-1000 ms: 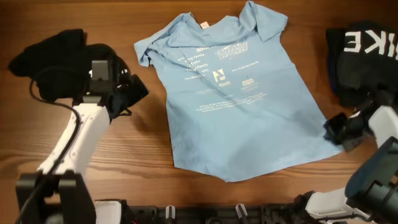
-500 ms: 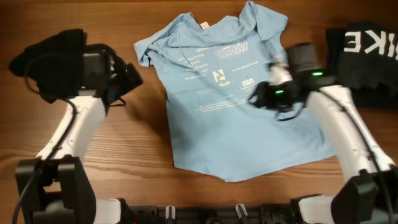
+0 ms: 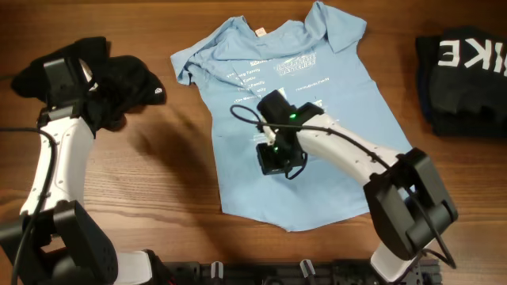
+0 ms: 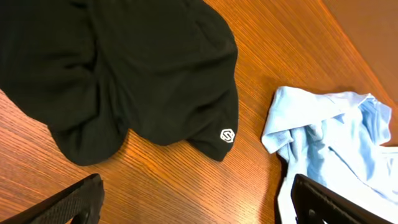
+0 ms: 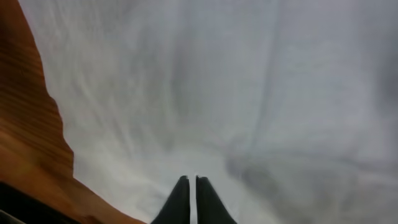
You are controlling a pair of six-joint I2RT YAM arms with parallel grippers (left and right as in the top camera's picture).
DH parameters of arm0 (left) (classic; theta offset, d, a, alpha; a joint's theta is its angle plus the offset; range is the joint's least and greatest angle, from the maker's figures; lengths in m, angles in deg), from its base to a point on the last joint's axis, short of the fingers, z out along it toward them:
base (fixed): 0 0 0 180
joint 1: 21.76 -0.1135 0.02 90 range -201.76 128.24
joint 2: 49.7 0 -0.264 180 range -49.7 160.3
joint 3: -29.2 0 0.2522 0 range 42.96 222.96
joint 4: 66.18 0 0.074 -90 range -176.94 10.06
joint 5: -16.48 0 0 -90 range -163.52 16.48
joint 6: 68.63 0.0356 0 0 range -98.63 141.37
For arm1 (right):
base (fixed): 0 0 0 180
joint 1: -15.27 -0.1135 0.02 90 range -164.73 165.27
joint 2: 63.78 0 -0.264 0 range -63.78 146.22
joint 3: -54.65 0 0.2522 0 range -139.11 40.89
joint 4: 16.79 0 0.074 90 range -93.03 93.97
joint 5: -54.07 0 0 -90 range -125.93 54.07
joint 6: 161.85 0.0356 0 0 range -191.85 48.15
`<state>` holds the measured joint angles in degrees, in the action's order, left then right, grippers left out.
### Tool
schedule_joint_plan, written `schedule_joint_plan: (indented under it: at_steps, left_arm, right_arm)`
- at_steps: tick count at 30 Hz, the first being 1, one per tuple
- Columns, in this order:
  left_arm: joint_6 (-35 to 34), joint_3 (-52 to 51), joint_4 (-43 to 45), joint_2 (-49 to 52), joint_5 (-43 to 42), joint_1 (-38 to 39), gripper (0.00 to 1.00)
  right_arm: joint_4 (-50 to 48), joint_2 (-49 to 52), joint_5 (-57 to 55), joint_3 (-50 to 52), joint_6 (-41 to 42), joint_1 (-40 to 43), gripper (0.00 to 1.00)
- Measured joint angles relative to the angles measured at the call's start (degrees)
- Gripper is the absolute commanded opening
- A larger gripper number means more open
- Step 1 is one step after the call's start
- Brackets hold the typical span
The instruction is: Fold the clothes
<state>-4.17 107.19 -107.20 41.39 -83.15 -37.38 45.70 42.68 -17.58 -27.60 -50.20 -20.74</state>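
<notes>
The light blue shirt [image 3: 317, 134] lies spread face up in the middle of the table, collar at the far side, with white print on the chest. Its left sleeve is bunched, and it also shows in the left wrist view [image 4: 323, 130]. My right gripper [image 3: 279, 165] hangs over the shirt's left middle. In the right wrist view its fingers [image 5: 191, 182] are shut together above blurred shirt cloth [image 5: 249, 93], with nothing seen between them. My left gripper [image 3: 101, 95] is over the black garment at the far left. Its fingers [image 4: 199, 205] are wide open and empty above bare wood.
A crumpled black garment [image 3: 119, 71] with a small white logo lies at the far left, seen also in the left wrist view [image 4: 124, 68]. A folded black garment with white letters [image 3: 463, 75] lies at the far right. Bare wood [image 3: 158, 174] shows left of the shirt.
My right arm has swept left from the table's right edge across the shirt to its left middle. My left arm has drawn back up and left over the black garment.
</notes>
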Motion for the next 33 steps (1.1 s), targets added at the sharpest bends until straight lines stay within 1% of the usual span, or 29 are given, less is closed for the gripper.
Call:
schedule_joint_plan:
  at_steps: [8,14,19,23,27,31,33]
  left_arm:
    - [0.0,0.02,-0.55,0.02,-0.98,-0.2,0.95]
    - [0.0,0.02,-0.11,0.0,-0.98,-1.92,0.95]
    - [0.0,0.02,0.17,0.0,-0.98,-2.03,0.98]
    - [-0.02,0.02,1.55,0.0,-0.92,-2.29,1.0]
    - [-1.33,0.02,2.36,0.0,-0.94,-5.53,0.99]
    - [-3.3,0.02,2.47,0.02,-1.03,-11.45,0.99]
    - [-3.82,0.02,2.45,0.0,-1.4,-13.62,0.97]
  right_arm:
    - [1.01,0.68,-4.24,0.0,1.49,-6.51,0.04]
    - [1.62,4.24,-9.49,0.0,1.33,-7.19,0.04]
    - [2.14,5.09,-11.41,-0.7,-1.25,-8.46,0.04]
    - [2.89,5.35,-13.18,-1.16,-5.14,-13.11,0.04]
    - [4.63,5.55,-13.51,-1.31,-7.37,-17.73,0.04]
    - [7.76,5.9,-13.09,-1.33,-8.59,-21.64,0.04]
    - [9.14,6.14,-12.31,-1.31,-8.94,-22.95,0.04]
